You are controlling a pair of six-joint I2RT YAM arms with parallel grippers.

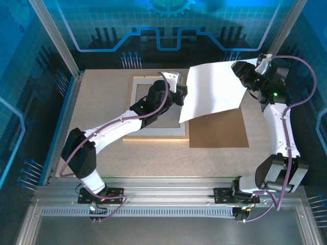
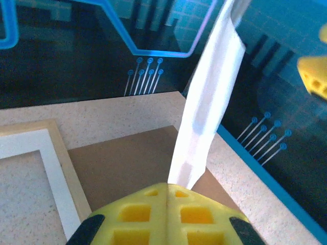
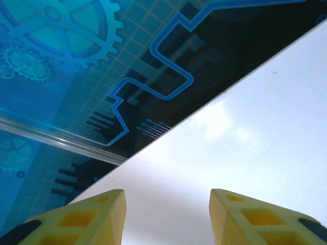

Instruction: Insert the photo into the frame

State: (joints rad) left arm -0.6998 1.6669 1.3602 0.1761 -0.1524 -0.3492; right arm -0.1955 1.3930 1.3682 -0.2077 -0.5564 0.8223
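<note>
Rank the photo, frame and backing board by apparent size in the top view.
1. frame
2. photo: nearly matches it, but held up nearer the camera, so unsure
3. backing board: partly covered

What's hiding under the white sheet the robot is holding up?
The sheet is the photo, white back up, pinched by the left gripper. Beneath it lies the brown backing board, its near part showing. The board's far part and the right corner of the frame are covered.

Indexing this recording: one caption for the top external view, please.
Left hand pinches the white-backed rectangular photo aloft near the thin light-wood frame; right hand open at its far corner.
</note>
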